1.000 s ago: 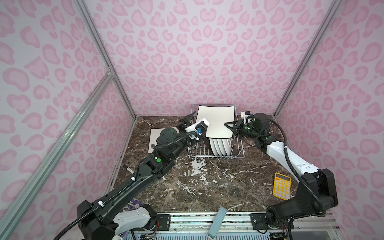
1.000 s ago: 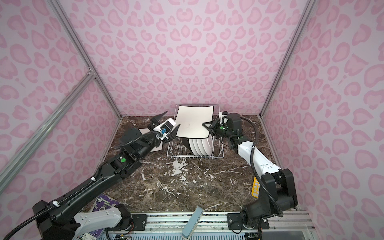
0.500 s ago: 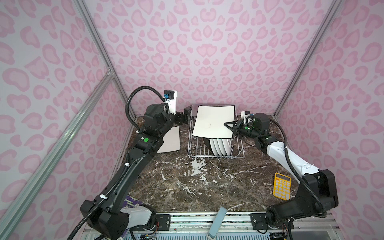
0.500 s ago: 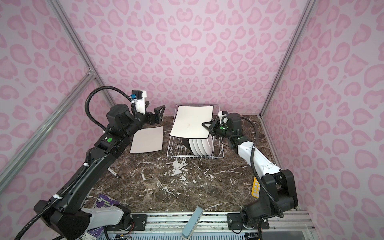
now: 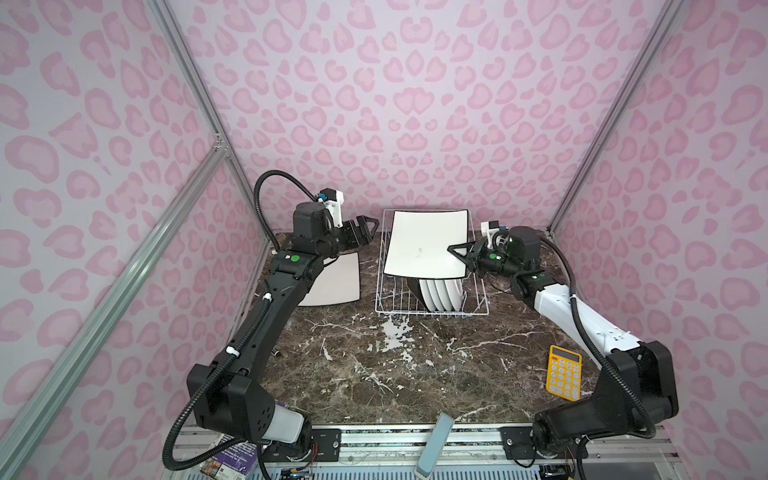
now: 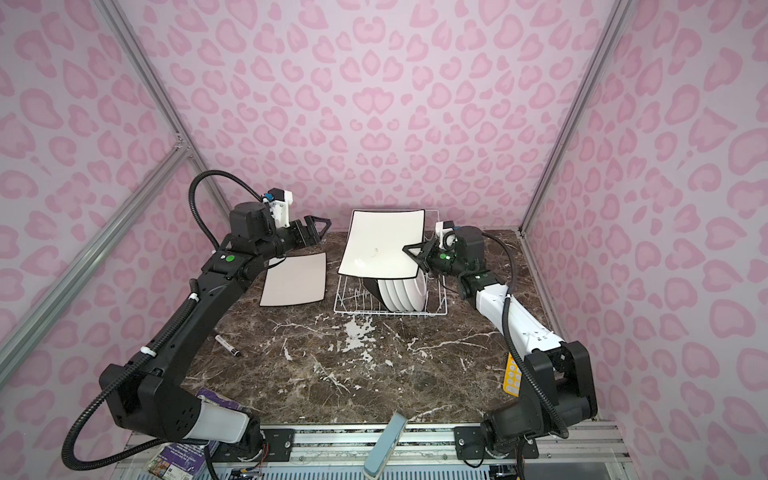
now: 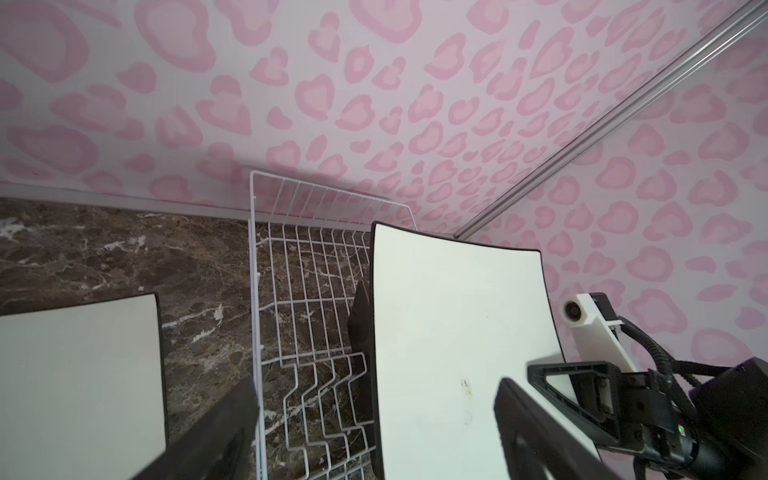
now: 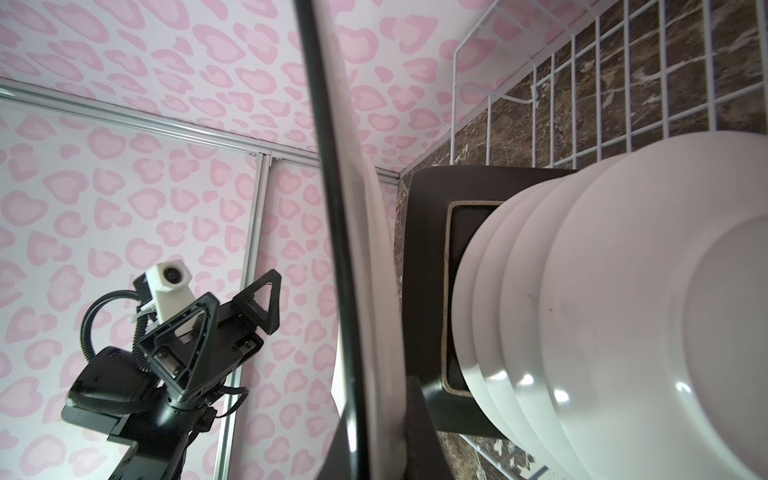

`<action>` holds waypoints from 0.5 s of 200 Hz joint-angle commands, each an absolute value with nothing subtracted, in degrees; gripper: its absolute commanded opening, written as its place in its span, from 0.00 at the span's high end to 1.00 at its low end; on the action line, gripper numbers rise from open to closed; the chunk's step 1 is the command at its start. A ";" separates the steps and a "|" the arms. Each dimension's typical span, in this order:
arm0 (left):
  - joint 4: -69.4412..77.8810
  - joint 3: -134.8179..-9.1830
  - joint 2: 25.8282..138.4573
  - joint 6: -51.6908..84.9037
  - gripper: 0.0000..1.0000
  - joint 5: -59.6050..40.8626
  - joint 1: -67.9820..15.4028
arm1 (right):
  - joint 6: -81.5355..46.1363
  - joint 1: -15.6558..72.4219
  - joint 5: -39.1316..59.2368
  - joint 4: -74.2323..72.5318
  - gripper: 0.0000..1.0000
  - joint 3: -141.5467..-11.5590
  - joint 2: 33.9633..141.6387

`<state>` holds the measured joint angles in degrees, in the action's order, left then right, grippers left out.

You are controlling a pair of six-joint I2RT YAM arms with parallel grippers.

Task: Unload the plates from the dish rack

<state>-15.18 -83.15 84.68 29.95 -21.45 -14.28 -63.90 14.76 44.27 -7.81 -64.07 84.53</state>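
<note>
The white wire dish rack (image 5: 432,314) (image 6: 390,314) (image 7: 307,291) stands at the back of the marble table. My right gripper (image 5: 455,251) (image 6: 409,249) (image 8: 374,436) is shut on the right edge of a cream-white square plate (image 5: 424,243) (image 6: 382,243) (image 7: 457,332) (image 8: 353,249), held upright above the rack. Several round white plates (image 5: 440,293) (image 6: 403,293) (image 8: 623,311) and a dark brown square plate (image 6: 370,284) (image 8: 428,270) stand in the rack. Another cream square plate (image 5: 336,282) (image 6: 295,280) (image 7: 79,374) lies flat left of it. Above that plate hovers my left gripper (image 5: 365,226) (image 6: 318,226) (image 7: 374,432), open and empty.
A yellow calculator (image 5: 564,372) lies near the right arm's base. A black marker (image 6: 227,345) lies on the table at the left. A purple booklet (image 6: 183,453) and a grey bar (image 5: 432,444) sit at the front rail. Pink patterned walls close in on three sides.
The left arm has sunk a little and moved sideways from beside the held plate to above the flat plate, uncovering more of it, and its jaws have widened. The right gripper holds its plate almost still.
</note>
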 commanded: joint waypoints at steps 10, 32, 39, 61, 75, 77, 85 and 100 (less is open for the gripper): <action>-17.18 -84.70 88.11 32.85 0.10 -28.15 -14.11 | -64.66 15.03 46.58 -18.24 1.00 -64.34 84.56; -16.62 -84.99 90.29 34.18 0.12 -31.67 -14.00 | -64.79 15.41 46.58 -18.69 1.00 -64.30 84.52; -16.33 -85.07 90.83 34.64 0.12 -33.11 -13.98 | -64.61 15.55 46.49 -18.72 1.00 -64.24 84.45; -14.92 -85.40 93.02 36.32 0.13 -38.45 -13.98 | -64.51 15.82 46.36 -18.92 1.00 -63.96 84.37; -14.76 -85.73 94.32 36.95 0.13 -40.98 -14.00 | -64.38 16.03 46.37 -18.90 1.00 -63.93 84.46; -14.76 -85.81 94.55 36.99 0.13 -41.38 -14.03 | -64.39 16.07 46.42 -18.90 1.00 -63.97 84.46; -15.15 -86.25 95.36 36.96 0.13 -42.74 -14.01 | -64.33 16.16 46.49 -18.99 1.00 -63.91 84.49; -15.50 -86.92 96.80 37.20 0.14 -45.28 -14.00 | -64.31 16.32 46.49 -18.90 1.00 -63.96 84.68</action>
<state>-17.04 -85.30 95.04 36.12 -38.39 -14.00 -64.25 16.05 45.01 -9.89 -63.94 84.64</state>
